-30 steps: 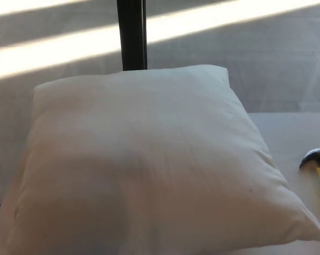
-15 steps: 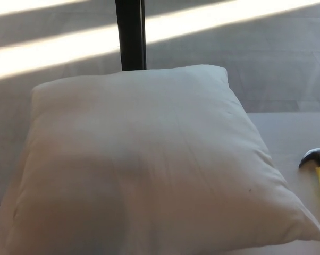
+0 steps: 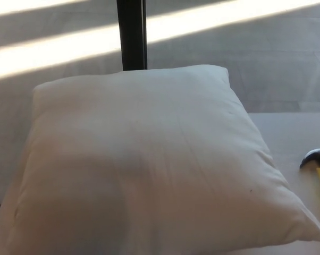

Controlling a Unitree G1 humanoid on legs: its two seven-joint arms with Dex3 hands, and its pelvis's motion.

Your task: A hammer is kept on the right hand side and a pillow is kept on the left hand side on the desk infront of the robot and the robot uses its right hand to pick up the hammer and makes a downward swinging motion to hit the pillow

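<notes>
**Pillow fills the view, hammer at the edge**

A large white square pillow (image 3: 149, 164) lies on the pale bench (image 3: 293, 133) and takes up most of the head view, its far corner pointing to about 1 o'clock and its near right corner reaching toward 4 o'clock. At 3 o'clock, hard against the picture's right border, only part of the hammer (image 3: 318, 162) shows: a dark curved metal head with a bit of yellow handle just below it. It rests on the bench, near the pillow's right edge but apart from it. Beyond the bench, at 12 o'clock, a dark upright post (image 3: 132, 34) stands on a grey floor (image 3: 245, 58) crossed by bright bands of sunlight. Neither robot hand appears in the picture, so neither one's grasp can be seen.
</notes>
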